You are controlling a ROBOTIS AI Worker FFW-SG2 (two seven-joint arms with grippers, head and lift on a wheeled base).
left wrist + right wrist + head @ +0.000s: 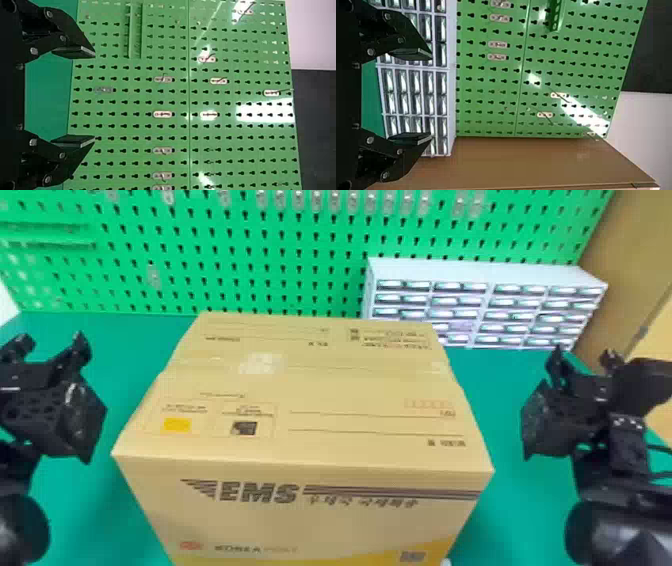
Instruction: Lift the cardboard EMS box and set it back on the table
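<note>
Shows green table (500, 385) before pegboard (300, 245), drawers (487, 301) at back right. Has box (320, 390) on table, between left gripper (51, 339) and right gripper (582, 354), clear of both. Aimed forward at pegboard, fingers spread on each.

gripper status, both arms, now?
Left black two-fingered gripper: open, nothing between its fingers, left of the tan cardboard EMS box.
Right black two-fingered gripper: open, nothing between its fingers, right of the box.
</note>
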